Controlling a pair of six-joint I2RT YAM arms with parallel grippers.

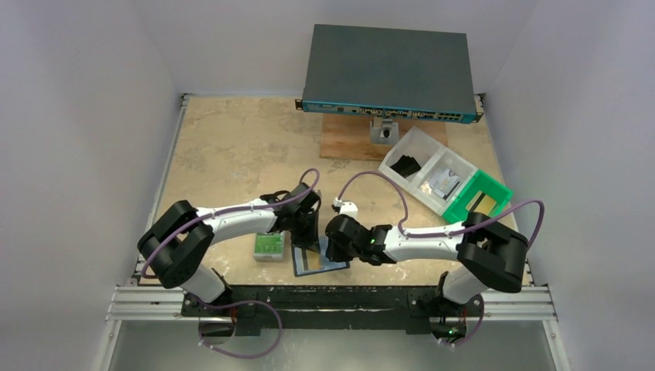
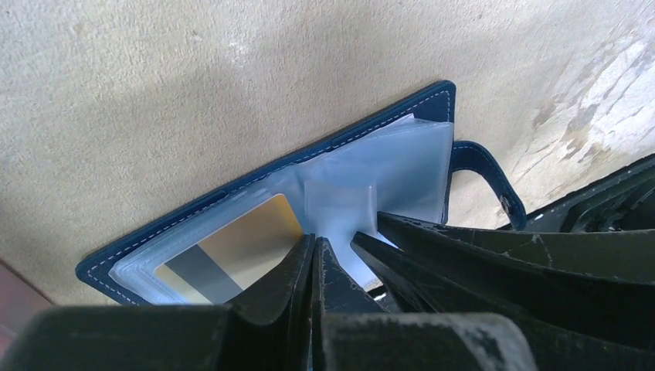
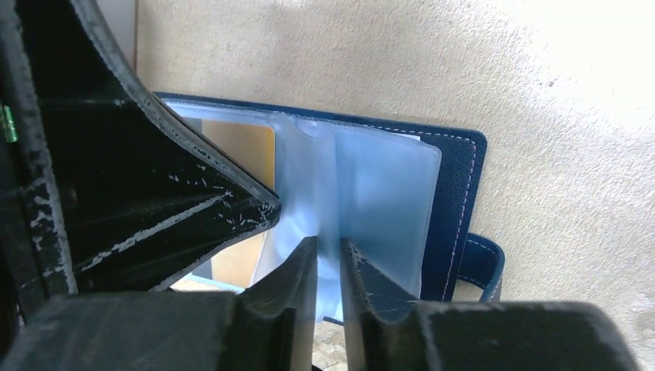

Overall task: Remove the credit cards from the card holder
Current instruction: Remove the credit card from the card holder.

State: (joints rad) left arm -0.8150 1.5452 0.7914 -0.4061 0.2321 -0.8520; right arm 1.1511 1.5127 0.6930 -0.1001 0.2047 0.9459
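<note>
The navy card holder (image 1: pixel 318 263) lies open near the table's front edge, its light-blue clear sleeves showing. A tan-gold credit card (image 2: pixel 232 247) with a dark stripe sits inside the left sleeve and also shows in the right wrist view (image 3: pixel 249 147). My left gripper (image 2: pixel 317 243) is shut, its tips pressed on the sleeves by the card's edge; nothing visible lies between the fingers. My right gripper (image 3: pixel 330 243) is shut on an upright sleeve page (image 3: pixel 371 193) at the holder's fold. In the top view the two grippers (image 1: pixel 306 236) (image 1: pixel 334 246) meet over the holder. The snap tab (image 2: pixel 483 166) sticks out at one side.
A grey case with a green label (image 1: pixel 268 245) lies just left of the card holder. A clear divided bin with a green end (image 1: pixel 446 182) stands at the right. A network switch (image 1: pixel 386 71) on a wooden block (image 1: pixel 351 139) fills the back.
</note>
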